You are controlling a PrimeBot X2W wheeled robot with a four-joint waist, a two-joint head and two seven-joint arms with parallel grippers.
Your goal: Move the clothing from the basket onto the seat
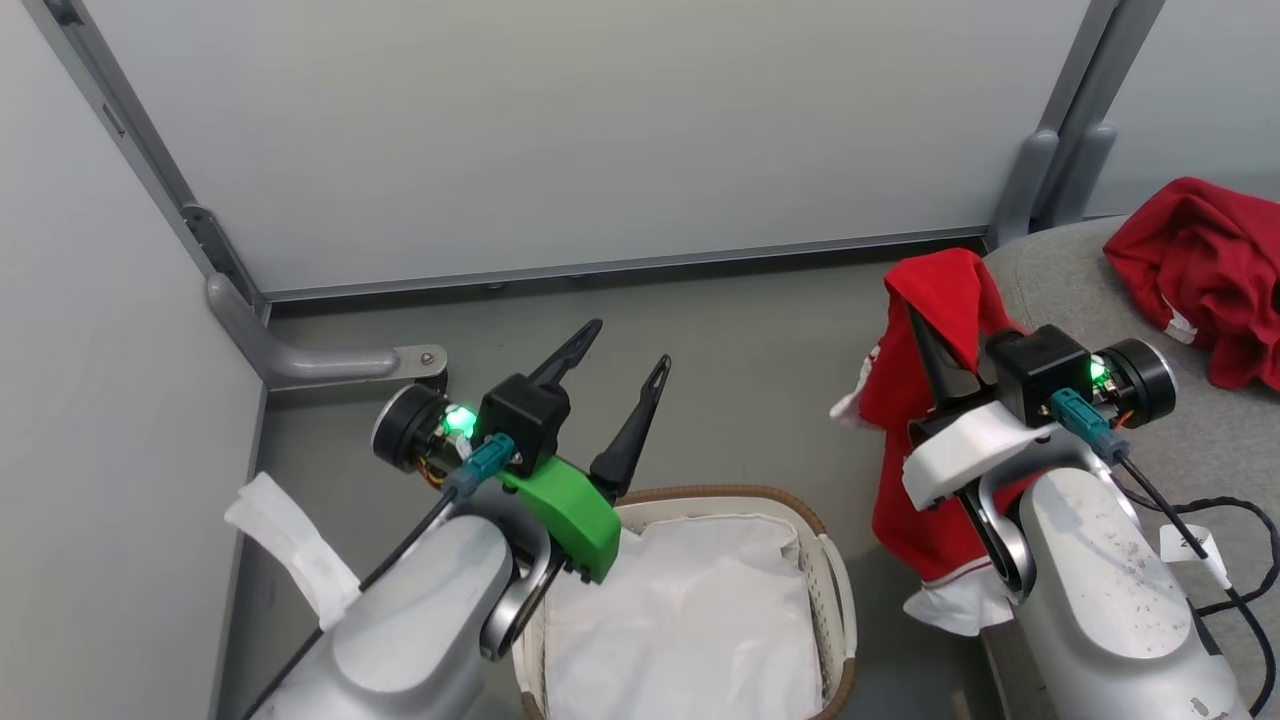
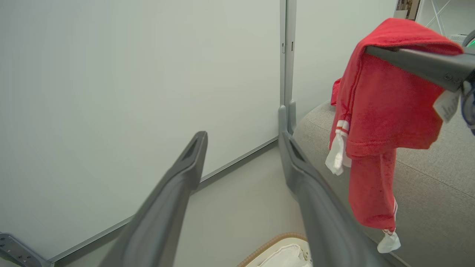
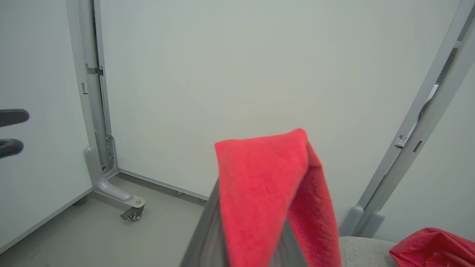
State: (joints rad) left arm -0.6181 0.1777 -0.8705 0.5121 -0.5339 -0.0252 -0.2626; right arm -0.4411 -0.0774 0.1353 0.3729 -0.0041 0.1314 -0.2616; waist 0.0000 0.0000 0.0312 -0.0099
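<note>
- Transfer is the step in hand: your right hand (image 1: 925,335) is closed on a red garment (image 1: 905,420), which drapes over its fingers and hangs free in the air.
- That garment hangs over the floor (image 1: 740,400) between the basket (image 1: 720,493) and the seat (image 1: 1230,440), just beside the seat's near edge. Its white-trimmed hem reaches lower than the cushion top.
- A second red garment (image 1: 1200,270) already lies crumpled on the seat, toward its far edge.
- Your left hand (image 1: 628,343) is open and empty, fingers spread, raised above the basket's far rim.
- The basket shows just its white liner (image 1: 690,620) where you can see in, so I judge this to be the last piece or close to it.
- Next, I'd say you need to carry the right hand sideways over the cushion, high enough that the hanging hem clears the seat's edge. Then lower it and let the fingers part so the cloth drops on the fabric, not down the side.
- Hard to make out: the right fingertips are wrapped in cloth, so you cannot see how much fabric is pinched.
- The basket's near end is cut off by the head view's bottom edge, and your left forearm (image 1: 420,630) covers one side. A small piece there could go unseen.
- The seat runs out of the picture, so its full extent is unknown.
</note>
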